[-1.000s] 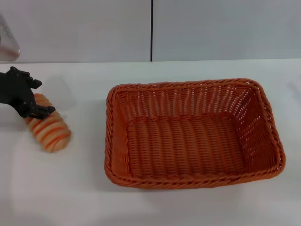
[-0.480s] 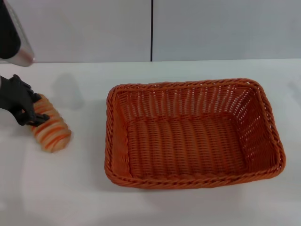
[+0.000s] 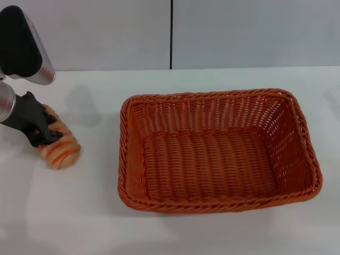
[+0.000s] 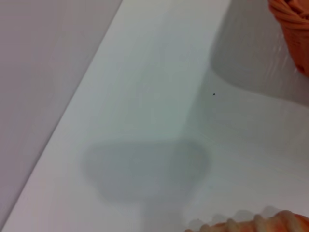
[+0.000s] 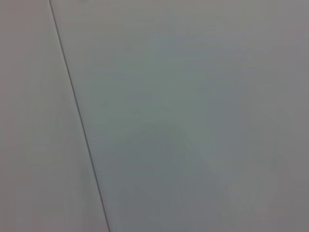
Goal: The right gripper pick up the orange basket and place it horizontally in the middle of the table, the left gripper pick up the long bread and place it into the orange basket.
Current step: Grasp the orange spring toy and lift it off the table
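At nine o'clock on the table (image 3: 212, 234): long bread (image 3: 61, 151), ridged, orange-and-cream striped, lying flat. Left gripper (image 3: 40, 127) jaws closing on its far end. Orange basket (image 3: 218, 149), woven, open-weave sides, sits centre-right. Right gripper unseen.

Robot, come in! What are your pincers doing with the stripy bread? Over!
Left pincer down on striped orange-and-cream toy loaf, grip unconfirmed. Right pincer out of sight. Orange woven wicker basket empty, mid white table. Path looks clear.

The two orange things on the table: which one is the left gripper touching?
The long bread, the small striped loaf; the left gripper is on it. The orange basket sits apart, empty.
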{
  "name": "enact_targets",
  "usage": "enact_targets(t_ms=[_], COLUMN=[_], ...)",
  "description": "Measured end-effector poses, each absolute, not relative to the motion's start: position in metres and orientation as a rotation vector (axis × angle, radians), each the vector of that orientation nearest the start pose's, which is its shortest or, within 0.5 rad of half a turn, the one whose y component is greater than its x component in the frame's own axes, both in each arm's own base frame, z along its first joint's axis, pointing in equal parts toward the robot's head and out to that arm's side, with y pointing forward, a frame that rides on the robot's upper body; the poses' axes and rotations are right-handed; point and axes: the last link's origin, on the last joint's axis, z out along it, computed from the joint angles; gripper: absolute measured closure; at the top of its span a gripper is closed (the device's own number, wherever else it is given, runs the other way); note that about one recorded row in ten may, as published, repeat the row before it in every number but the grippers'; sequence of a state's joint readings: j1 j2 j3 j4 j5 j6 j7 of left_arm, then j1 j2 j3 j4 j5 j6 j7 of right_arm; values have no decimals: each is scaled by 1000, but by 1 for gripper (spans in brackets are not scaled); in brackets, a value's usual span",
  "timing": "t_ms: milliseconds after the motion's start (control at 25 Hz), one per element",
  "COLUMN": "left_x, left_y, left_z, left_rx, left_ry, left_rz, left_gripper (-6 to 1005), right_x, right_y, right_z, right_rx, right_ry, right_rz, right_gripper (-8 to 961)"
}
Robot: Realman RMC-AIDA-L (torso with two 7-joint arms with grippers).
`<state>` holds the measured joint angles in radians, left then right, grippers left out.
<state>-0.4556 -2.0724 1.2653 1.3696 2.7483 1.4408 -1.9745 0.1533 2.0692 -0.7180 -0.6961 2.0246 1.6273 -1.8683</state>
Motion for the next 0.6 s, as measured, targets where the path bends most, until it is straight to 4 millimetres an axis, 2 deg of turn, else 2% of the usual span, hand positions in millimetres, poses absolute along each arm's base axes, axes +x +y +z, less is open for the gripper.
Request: enact_targets(t_ms=[40, 280, 360, 600], left_x=[-252, -250, -249, -246], left_y=[352, 354, 356, 360], left_z=[40, 43, 44, 47], left_rx=[-2584, -2569, -2557, -2534], left_ry=[-371, -357, -350, -342], left_rz=[710, 707, 722, 748], left_gripper=[476, 676, 810, 815], right_x=[312, 314, 314, 315], right_y=[265, 263, 263, 262], right_z=[106, 105, 105, 105], right_rx=[-1861, -1856, -1856, -1854], right_ry=[563, 574, 576, 579], right_rz=[1320, 1319, 1319, 1318], right_gripper=[408, 408, 408, 408])
